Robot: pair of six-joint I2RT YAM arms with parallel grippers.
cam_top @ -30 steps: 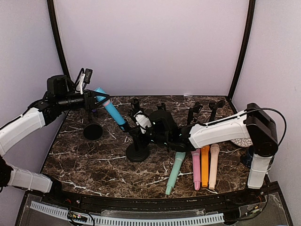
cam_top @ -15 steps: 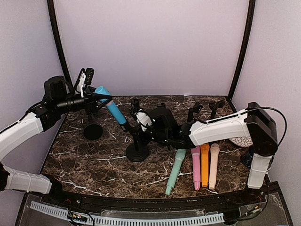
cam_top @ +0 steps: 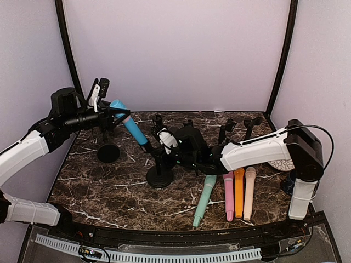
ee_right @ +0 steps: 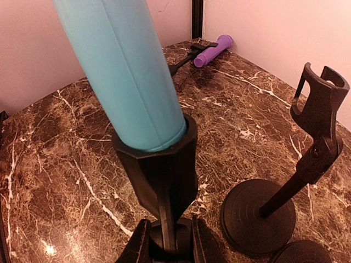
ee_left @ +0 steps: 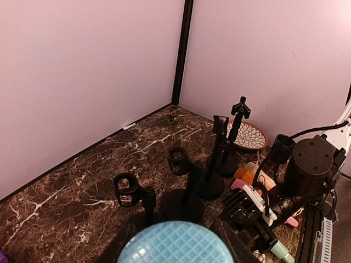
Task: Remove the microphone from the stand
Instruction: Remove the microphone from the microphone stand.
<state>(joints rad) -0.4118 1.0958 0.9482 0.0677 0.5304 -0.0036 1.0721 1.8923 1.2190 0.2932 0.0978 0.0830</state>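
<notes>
Though it leans, the microphone (ee_right: 123,71) fills the clip (ee_right: 159,170).

On your dark marbled table (cam_top: 104,192), four microphones lie side by side toward the front right: a mint one (cam_top: 204,200), tilted, then a pink one (cam_top: 228,197), an orange one (cam_top: 239,194) and a peach one (cam_top: 249,194). Just behind them at the right edge you have a patterned plate (ee_left: 249,134). Empty clip stands (ee_left: 216,156) stand along the back, with another stand (cam_top: 108,151) at the left. A purple microphone (ee_right: 213,50) sits in the left stand's clip.
</notes>
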